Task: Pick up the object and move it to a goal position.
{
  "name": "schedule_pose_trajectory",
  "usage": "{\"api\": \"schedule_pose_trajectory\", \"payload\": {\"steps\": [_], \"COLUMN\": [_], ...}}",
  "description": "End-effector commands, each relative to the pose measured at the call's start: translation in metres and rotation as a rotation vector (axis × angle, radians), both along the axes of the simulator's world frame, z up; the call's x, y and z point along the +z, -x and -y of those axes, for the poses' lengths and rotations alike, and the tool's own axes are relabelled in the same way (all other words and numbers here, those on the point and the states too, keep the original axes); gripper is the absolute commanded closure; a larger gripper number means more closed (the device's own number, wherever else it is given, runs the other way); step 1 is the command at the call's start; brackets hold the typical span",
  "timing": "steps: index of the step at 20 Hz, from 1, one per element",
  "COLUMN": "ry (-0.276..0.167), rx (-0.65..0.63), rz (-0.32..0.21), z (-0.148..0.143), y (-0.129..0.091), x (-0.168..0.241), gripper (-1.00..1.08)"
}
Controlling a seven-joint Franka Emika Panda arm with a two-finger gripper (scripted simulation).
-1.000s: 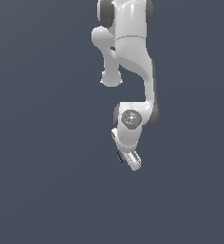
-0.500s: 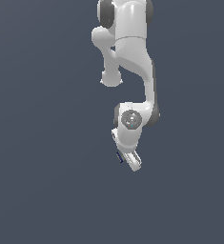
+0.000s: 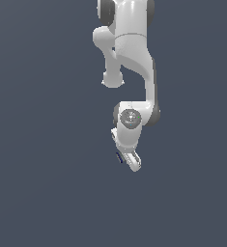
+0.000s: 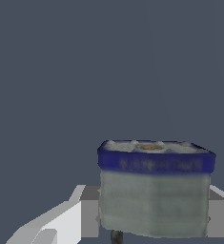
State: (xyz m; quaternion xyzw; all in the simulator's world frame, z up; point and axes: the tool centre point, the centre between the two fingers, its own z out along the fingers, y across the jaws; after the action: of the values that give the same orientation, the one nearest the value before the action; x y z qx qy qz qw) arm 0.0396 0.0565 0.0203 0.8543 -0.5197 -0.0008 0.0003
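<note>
A white Panda arm [image 3: 134,62] reaches down over the plain grey surface [image 3: 37,193], its tool [image 3: 127,160] clamped on a small blue-rimmed grey block [image 4: 154,190]. The block sits between the white fingers [image 4: 61,221], gripped at its sides, seemingly so it can be carried to the goal.

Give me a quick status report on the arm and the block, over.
Gripper shut on the block. Block blue-rimmed, grey-sided, sitting between the fingers. Nothing seen in the way.

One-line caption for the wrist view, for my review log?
Wrist view: blue-rimmed grey object sits between the white pincer's fingers against a plain dark background.
</note>
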Motion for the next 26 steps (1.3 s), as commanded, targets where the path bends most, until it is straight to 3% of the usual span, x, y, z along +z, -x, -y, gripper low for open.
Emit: {"api": "schedule_pose_trajectory", "payload": {"steps": [1,9,26], "ry": [-0.001,-0.002,-0.004], "rx": [0.0,-0.001,-0.002], "rz": [0.002,0.001,0.001], "z": [0.007,0.051,0.199], "y": [0.003,0.021,0.08], "x": [0.008,0.05,0.192], "gripper": [1.08,1.08,1.08]}}
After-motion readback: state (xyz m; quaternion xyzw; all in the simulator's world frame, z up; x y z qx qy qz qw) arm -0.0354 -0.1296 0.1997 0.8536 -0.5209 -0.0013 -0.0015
